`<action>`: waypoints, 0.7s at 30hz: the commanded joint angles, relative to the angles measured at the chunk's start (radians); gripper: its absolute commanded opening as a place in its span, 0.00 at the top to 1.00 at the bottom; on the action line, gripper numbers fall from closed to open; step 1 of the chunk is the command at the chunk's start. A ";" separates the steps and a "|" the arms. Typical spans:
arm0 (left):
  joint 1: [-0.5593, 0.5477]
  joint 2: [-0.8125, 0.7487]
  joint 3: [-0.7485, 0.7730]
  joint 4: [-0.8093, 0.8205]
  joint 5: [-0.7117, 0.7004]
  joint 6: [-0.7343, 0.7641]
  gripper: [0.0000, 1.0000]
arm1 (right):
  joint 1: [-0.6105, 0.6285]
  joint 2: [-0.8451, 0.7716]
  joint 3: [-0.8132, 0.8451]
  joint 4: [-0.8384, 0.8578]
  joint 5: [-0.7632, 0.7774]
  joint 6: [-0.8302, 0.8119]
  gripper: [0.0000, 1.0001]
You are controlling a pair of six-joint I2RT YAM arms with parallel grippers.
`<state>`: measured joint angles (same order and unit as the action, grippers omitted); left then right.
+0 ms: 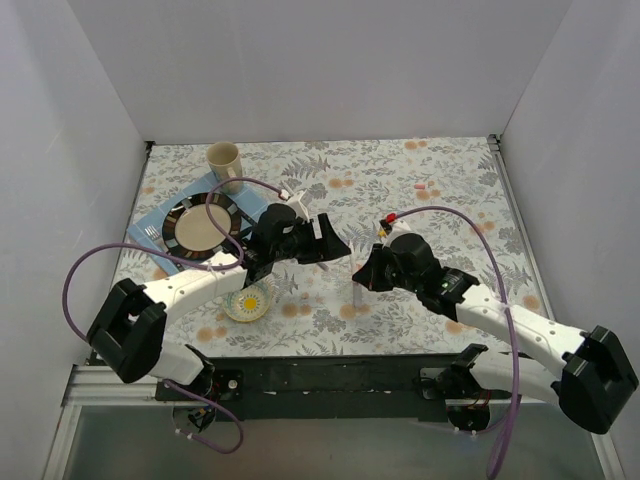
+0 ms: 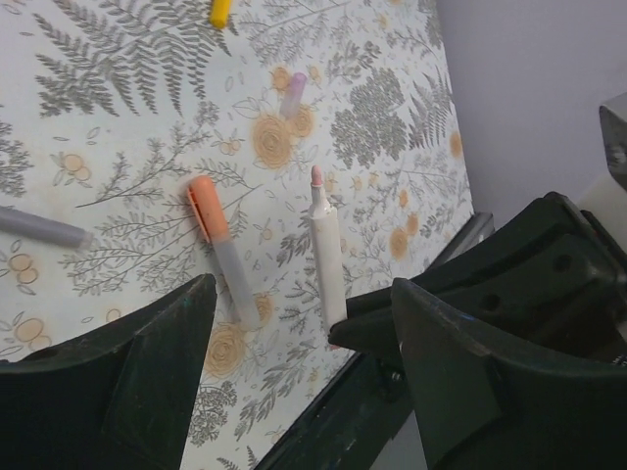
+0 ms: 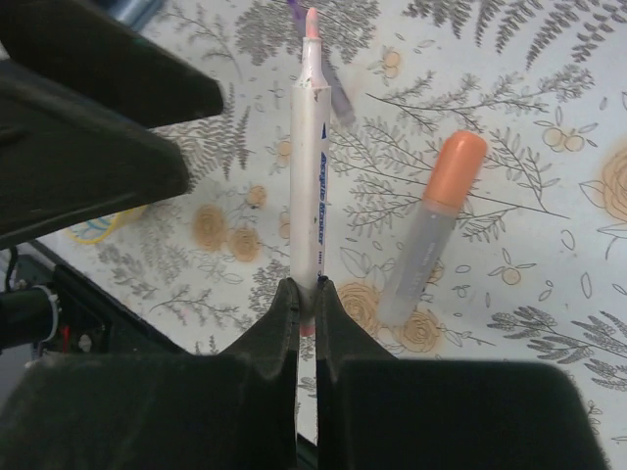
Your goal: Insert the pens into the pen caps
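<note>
My right gripper (image 3: 306,294) is shut on the rear end of a pale pen with a pink tip (image 3: 312,166), which points away from it above the table. The same pen shows in the left wrist view (image 2: 326,257). My left gripper (image 2: 304,392) is open and empty, its jaws spread wide just in front of the pen. A grey pen wearing an orange cap (image 2: 220,250) lies on the cloth beside it, also in the right wrist view (image 3: 431,240). A purple piece (image 2: 292,95), a yellow cap (image 2: 221,12) and a grey pen (image 2: 39,227) lie further off. Both grippers (image 1: 335,245) (image 1: 362,268) meet mid-table.
A striped plate (image 1: 200,222) on a blue napkin, a beige cup (image 1: 224,160) and a small yellow-patterned bowl (image 1: 248,303) stand at the left. Small pink pieces (image 1: 425,187) lie at the back right. White walls close three sides; the table's near edge (image 2: 392,323) is close.
</note>
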<state>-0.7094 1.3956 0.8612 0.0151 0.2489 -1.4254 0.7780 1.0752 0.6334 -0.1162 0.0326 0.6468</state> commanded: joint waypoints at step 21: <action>-0.032 0.071 -0.042 0.272 0.188 -0.046 0.42 | 0.041 -0.129 -0.050 0.190 -0.016 0.020 0.99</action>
<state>-0.7357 1.4689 0.8280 0.2909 0.4591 -1.4899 0.8070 0.9676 0.5907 0.0086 0.0154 0.6598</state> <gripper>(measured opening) 0.586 0.057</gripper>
